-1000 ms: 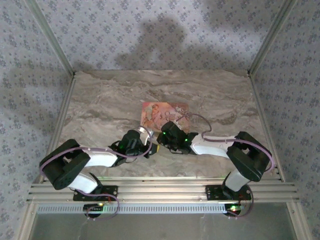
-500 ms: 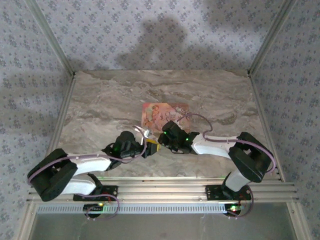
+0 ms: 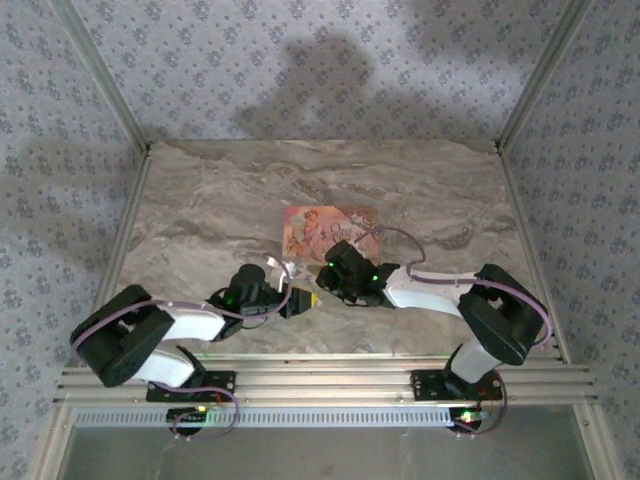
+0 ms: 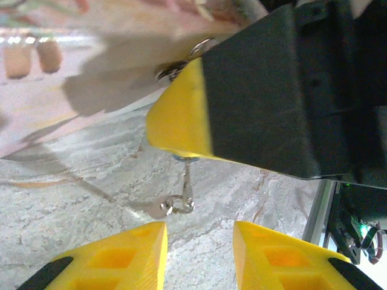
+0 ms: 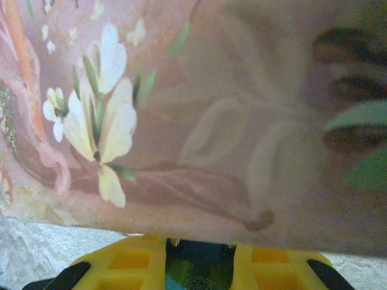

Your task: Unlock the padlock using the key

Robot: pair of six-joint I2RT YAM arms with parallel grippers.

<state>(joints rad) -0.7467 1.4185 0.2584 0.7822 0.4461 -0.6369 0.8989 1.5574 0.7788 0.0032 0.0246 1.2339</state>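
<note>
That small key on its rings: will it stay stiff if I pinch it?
Probably not: the key hangs on linked rings, so it should swing and twist. It looks like thin, smooth metal, so it may slip from the left gripper.

The left arm point(image 3: 190, 322) and the right arm point(image 3: 430, 290) each fold back at the elbow and send a white forearm low and inward, so the left gripper point(image 3: 298, 302) and the right gripper point(image 3: 322, 283) meet almost tip to tip. Seen from the left wrist, the left gripper's yellow fingers point(image 4: 124, 254) stand apart with nothing between them, facing a yellow-tipped black finger point(image 4: 181, 115) of the right gripper just ahead. The right gripper's fingers point(image 5: 130, 261) are drawn in on the padlock point(image 5: 198, 269), a dark sliver between them.
</note>
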